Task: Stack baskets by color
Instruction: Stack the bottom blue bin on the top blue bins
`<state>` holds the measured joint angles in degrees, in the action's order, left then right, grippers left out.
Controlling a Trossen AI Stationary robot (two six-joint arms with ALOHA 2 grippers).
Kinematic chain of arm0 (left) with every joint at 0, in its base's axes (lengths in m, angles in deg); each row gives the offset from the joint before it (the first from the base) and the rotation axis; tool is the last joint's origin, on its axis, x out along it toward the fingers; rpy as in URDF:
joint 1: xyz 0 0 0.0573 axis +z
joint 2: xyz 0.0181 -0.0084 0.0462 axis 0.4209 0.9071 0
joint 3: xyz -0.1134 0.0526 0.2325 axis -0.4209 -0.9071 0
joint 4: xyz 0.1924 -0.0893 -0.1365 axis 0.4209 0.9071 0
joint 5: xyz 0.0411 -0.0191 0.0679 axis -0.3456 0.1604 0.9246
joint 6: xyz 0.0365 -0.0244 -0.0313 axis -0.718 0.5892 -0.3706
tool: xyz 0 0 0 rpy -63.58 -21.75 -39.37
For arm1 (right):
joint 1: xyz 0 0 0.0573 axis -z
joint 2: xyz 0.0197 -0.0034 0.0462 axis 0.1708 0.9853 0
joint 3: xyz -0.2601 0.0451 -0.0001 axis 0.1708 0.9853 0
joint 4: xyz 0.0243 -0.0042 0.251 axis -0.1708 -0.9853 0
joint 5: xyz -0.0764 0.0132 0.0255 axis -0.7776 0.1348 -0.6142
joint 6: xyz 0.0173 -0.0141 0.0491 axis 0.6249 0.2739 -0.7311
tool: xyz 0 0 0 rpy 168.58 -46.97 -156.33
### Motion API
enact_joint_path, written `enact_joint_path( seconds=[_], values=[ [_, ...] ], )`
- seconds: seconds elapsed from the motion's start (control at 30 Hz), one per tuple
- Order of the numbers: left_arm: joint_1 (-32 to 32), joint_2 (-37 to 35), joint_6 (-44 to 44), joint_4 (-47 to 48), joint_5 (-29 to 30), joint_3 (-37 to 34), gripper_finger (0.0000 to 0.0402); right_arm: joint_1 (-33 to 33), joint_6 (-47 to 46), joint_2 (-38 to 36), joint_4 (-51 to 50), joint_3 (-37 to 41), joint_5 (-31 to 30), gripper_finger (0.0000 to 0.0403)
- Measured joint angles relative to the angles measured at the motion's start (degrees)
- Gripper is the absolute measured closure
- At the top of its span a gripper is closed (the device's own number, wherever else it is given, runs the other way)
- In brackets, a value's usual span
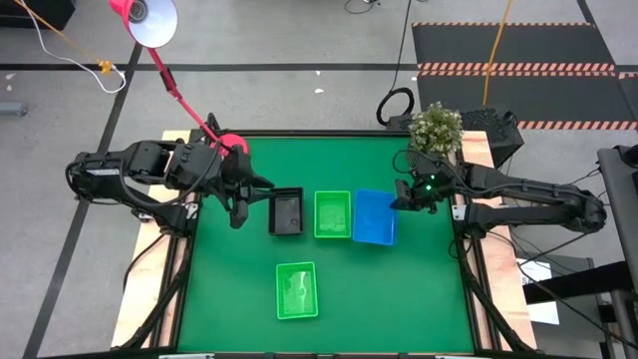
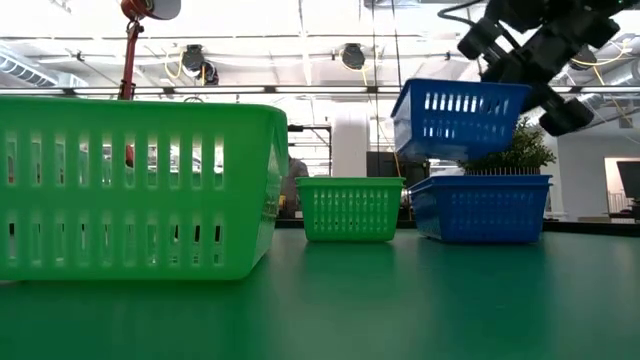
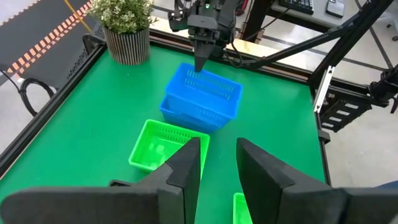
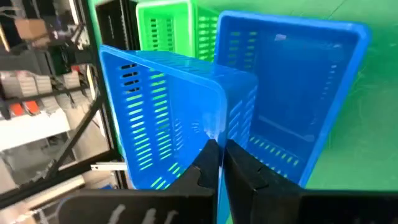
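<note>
My right gripper [image 1: 406, 199] is shut on a blue basket [image 2: 460, 118] and holds it tilted just above a second blue basket [image 2: 480, 208] that stands on the green table at the right. A green basket [image 1: 332, 214] and a black basket [image 1: 286, 212] stand on their bottoms in a row to the left of it. Another green basket [image 1: 296, 290] stands alone nearer the front edge. My left gripper [image 1: 237, 211] hovers slightly open beside the black basket's left side, touching nothing. My right gripper pinches the upper blue basket's wall [image 4: 208, 127] on the table's right side, near a rounded corner, one finger inside and one outside. The fingers come slanting down from the right. The basket hangs tilted, lifted clear over the lower blue basket [image 4: 292, 93].
A potted plant [image 1: 437, 128] stands at the table's far right corner, behind my right arm. A pink lamp [image 1: 150, 20] on a red stem rises from its base [image 1: 231, 143] at the far left. Bare green mat lies toward the near edge on both sides of the lone green basket.
</note>
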<state>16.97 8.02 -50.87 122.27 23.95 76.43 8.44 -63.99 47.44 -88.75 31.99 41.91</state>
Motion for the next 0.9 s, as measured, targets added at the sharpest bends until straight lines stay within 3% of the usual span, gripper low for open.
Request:
enact_joint_path(
  seconds=[0.37, 0.9],
  values=[
    [1.4, 0.0, -1.4, 0.0, 0.1, 0.0, 0.0298, 5.0, 2.4, -1.1, -0.2, 3.5, 3.1, 0.0401],
    [2.4, 0.0, -1.5, 0.0, 0.1, 0.0, 0.0298, 6.5, 2.8, -1.1, 0.0, 5.6, 4.5, 0.0401]
  ],
)
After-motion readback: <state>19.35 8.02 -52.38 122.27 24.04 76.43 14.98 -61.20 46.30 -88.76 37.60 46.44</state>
